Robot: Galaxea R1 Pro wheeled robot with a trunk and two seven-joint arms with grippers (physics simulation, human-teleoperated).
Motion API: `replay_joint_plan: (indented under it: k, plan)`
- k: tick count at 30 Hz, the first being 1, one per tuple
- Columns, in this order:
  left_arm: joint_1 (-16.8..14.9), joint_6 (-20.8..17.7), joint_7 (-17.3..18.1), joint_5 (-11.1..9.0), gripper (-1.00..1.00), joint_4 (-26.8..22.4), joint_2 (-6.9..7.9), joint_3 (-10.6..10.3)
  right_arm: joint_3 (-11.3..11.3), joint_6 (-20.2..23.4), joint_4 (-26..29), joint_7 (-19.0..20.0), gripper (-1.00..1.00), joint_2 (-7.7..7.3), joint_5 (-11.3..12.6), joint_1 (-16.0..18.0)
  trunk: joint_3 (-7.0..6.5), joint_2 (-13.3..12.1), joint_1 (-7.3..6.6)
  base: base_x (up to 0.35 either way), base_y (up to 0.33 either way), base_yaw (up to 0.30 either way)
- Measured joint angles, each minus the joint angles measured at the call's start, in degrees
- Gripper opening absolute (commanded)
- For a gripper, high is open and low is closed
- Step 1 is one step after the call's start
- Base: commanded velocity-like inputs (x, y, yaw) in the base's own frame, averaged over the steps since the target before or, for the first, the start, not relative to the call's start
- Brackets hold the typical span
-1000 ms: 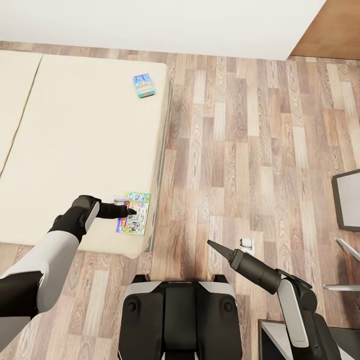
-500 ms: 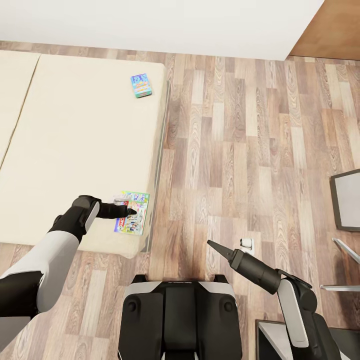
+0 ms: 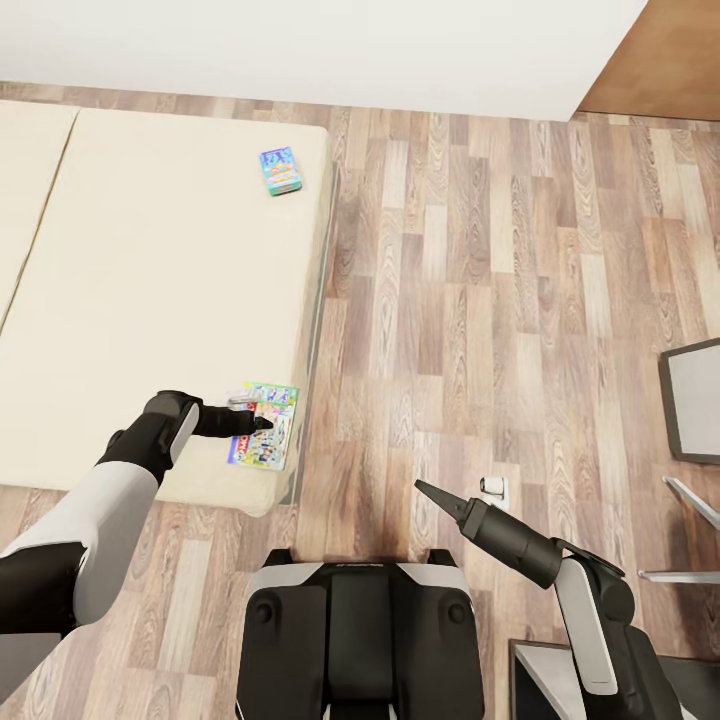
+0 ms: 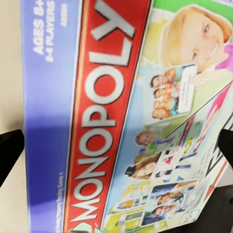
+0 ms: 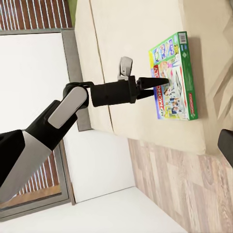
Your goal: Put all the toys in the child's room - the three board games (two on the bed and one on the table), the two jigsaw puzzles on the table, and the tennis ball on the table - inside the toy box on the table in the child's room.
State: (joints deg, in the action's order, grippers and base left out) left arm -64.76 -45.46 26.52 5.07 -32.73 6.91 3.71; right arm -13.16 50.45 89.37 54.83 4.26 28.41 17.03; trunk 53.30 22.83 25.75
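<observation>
The MONOPOLY box (image 3: 265, 425) lies flat at the bed's (image 3: 150, 300) near right corner. The left gripper (image 3: 262, 422) hovers over it, fingers spread open and empty. Closing on a flat lid could slip or nudge it off the edge onto the floor (image 3: 480, 300).

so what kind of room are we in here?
Probably a bedroom, likely a child's. A low bed with a plain cream mattress stands on a wood plank floor, and two colourful flat board game boxes lie on it: a green-edged MONOPOLY box and a smaller blue one.
</observation>
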Motion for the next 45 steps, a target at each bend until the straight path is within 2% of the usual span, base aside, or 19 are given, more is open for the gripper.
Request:
replay_joint_plan:
  k: [34, 36, 45]
  plan:
    - [0.0, 0.0, -0.1, 0.1, 1.0, 0.0, 0.26, 0.1, 0.0, 0.0, 0.0, 0.1, 1.0, 0.0, 0.0, 0.0, 0.0, 0.0, 0.0, 0.0, -0.009, 0.0]
    - [0.0, 0.0, -0.1, 0.1, 1.0, 0.0, 0.63, 0.2, 0.0, 0.0, 0.0, 0.1, 1.0, 0.0, 0.0, 0.0, 0.0, 0.0, 0.0, 0.0, 0.0, 0.0]
    - [0.0, -0.1, 1.0, -0.2, 1.0, -0.4, 5.52, 0.5, 0.0, 0.0, 0.0, 0.1, 1.0, 0.0, 0.0, 0.0, 0.0, 0.0, 0.0, 0.0, 0.0, 0.0]
